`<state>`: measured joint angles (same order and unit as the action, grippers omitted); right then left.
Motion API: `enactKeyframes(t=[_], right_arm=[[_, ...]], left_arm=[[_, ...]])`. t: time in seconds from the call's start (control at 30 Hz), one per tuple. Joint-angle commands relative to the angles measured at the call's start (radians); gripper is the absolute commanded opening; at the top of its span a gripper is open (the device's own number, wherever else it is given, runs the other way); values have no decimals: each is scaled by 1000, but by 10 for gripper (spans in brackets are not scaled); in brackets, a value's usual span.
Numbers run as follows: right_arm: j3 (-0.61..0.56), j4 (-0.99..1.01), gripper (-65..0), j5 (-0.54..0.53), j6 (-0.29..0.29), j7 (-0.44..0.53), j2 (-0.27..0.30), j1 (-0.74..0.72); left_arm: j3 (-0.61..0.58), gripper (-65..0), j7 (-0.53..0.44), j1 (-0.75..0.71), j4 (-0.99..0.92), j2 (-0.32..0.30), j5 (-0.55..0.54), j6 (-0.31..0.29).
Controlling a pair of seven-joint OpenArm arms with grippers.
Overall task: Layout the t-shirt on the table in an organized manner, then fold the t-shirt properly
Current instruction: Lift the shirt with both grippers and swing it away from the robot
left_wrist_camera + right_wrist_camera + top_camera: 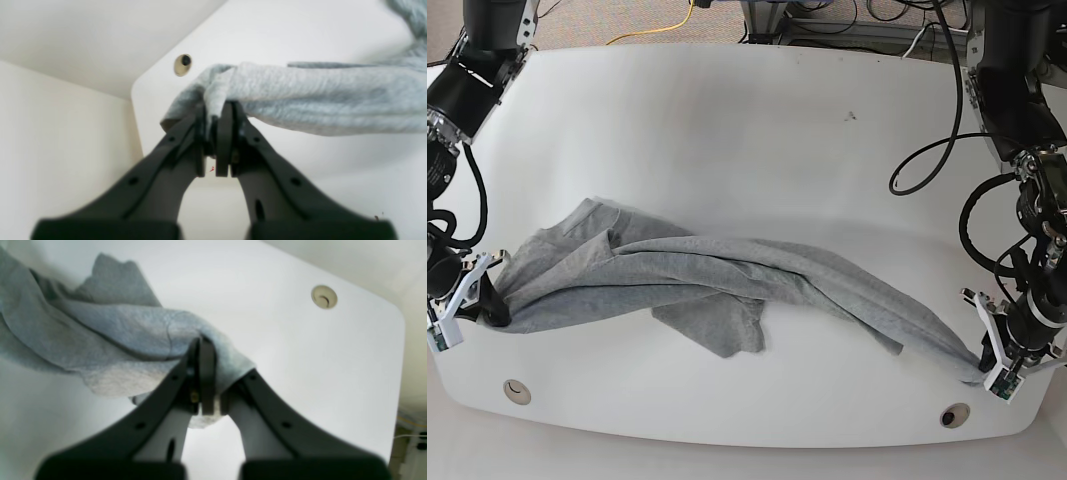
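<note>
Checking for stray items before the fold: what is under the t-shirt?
Only the white table shows around the t-shirt, which is stretched between both grippers. Whatever lies beneath the bunched cloth is covered.

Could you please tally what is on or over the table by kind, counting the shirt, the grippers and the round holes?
T-shirt, grey, stretched between the grippers: 1
Grippers, both shut on the t-shirt, left gripper and right gripper: 2
Round grommet holes in the table, one near each front corner: 2
Total: 5

Soft heathered cloth t-shirt (727, 275) on a smooth, slightly glossy table (727, 130)
</note>
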<state>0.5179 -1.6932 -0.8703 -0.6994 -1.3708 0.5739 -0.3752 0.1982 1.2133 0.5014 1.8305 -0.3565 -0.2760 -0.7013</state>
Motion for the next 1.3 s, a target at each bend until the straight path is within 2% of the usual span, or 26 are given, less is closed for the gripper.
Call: enactKeyframes(t=[0.0, 0.17, 0.33, 0.53, 0.7, 0.87, 1.13, 1.27], right_arm=[[-2, 43, -650, -13, 1, 23, 38, -67], [-66, 150, -650, -13, 1, 23, 71, -183], [-109, 264, -650, -11, 1, 23, 76, -302], [-192, 404, -650, -10, 1, 24, 79, -465], [-233, 491, -650, 21, 1, 29, 77, -608], [-311, 545, -650, 116, 1, 38, 73, -796], [-433, 606, -650, 121, 1, 49, 74, -1033], [-485, 606, -650, 118, 1, 49, 73, -1103]], left_arm=[[10, -646, -22, 62, 13, -16, 5, 3], [11, -646, 21, 141, 11, -16, 5, 3], [13, -646, 75, 243, 11, -9, 5, 3], [13, -646, 89, 354, 2, -8, 7, 3], [14, -646, 92, 460, -58, -6, 10, 3], [25, -646, 89, 599, -160, -6, 8, 3], [50, -646, 89, 797, -300, -6, 4, 3], [50, -646, 87, 880, -357, -2, 4, 3]])
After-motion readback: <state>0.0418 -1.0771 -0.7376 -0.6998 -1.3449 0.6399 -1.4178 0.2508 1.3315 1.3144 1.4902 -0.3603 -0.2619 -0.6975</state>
